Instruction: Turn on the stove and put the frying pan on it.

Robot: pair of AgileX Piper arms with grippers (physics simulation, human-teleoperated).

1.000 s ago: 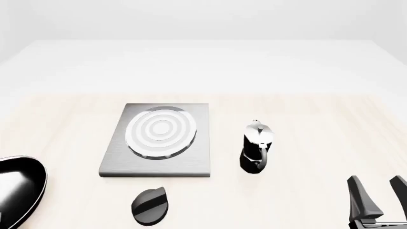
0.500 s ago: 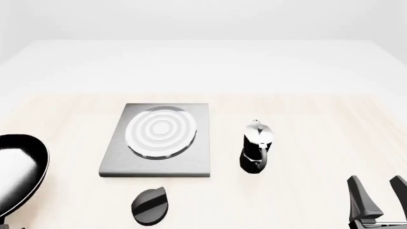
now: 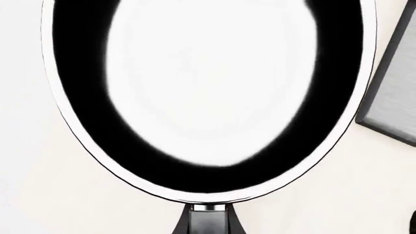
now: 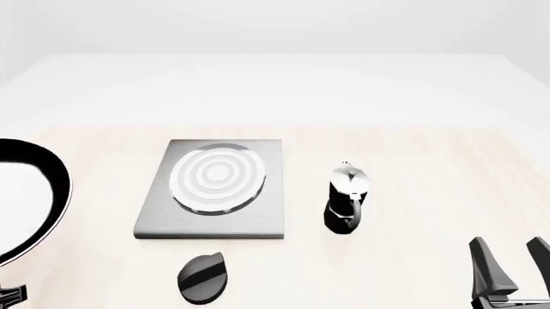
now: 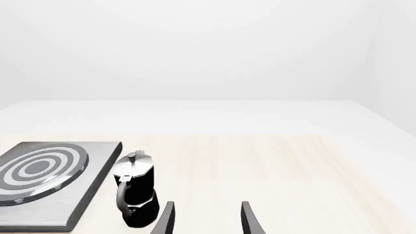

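Front view has the pan higher and larger at the left edge than half a second ago, so I read it as lifted off the table and on its way up (its handle runs out of frame at the bottom). It is well left of the stove, not yet over the burner. My left wrist camera looks straight down the handle into the pale inside, with a stove corner at the side; the left fingers show at the bottom edge, clamped on both sides of the handle, as the carry suggests. The knob sits untouched near the stove's front edge. My right fingers stand apart, idle, beside the moka pot.
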